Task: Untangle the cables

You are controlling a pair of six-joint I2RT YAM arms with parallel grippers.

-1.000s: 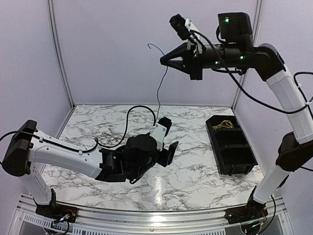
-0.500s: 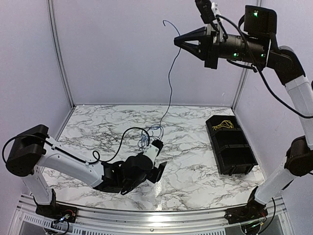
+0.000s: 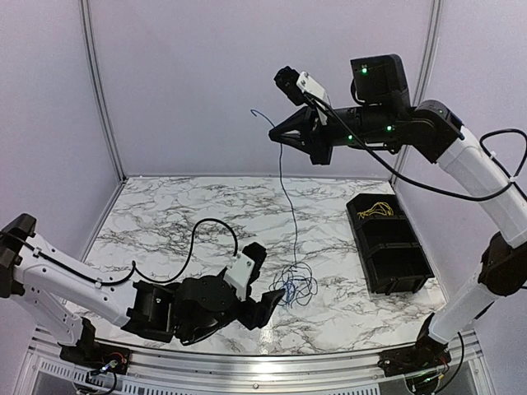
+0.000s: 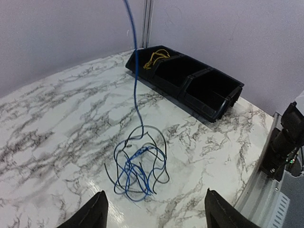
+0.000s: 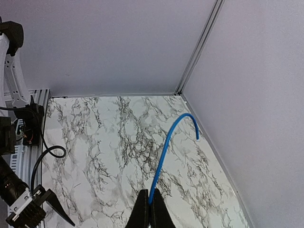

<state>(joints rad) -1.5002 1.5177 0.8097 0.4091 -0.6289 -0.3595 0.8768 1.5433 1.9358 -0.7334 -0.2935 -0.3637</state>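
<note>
A tangle of thin blue and black cables (image 3: 295, 285) lies on the marble table near its front middle. One blue strand (image 3: 284, 193) rises straight up from it to my right gripper (image 3: 275, 136), which hangs high over the table and is shut on that strand. In the right wrist view the blue cable (image 5: 166, 152) curves up out of the pinched fingertips of the right gripper (image 5: 151, 205). My left gripper (image 3: 263, 285) sits low beside the tangle, open and holding nothing. In the left wrist view the tangle (image 4: 137, 166) lies just ahead of the left gripper (image 4: 156, 209).
A black divided bin (image 3: 397, 265) stands at the right of the table, with a yellow cable bundle (image 3: 376, 210) in its far compartment; both bin (image 4: 209, 90) and yellow bundle (image 4: 154, 57) show in the left wrist view. The left arm's thick black cable (image 3: 198, 234) loops over the table.
My right gripper has dropped with the blue strand. The tangle has shifted right and nearer the front edge. The left arm has drawn back lower.
</note>
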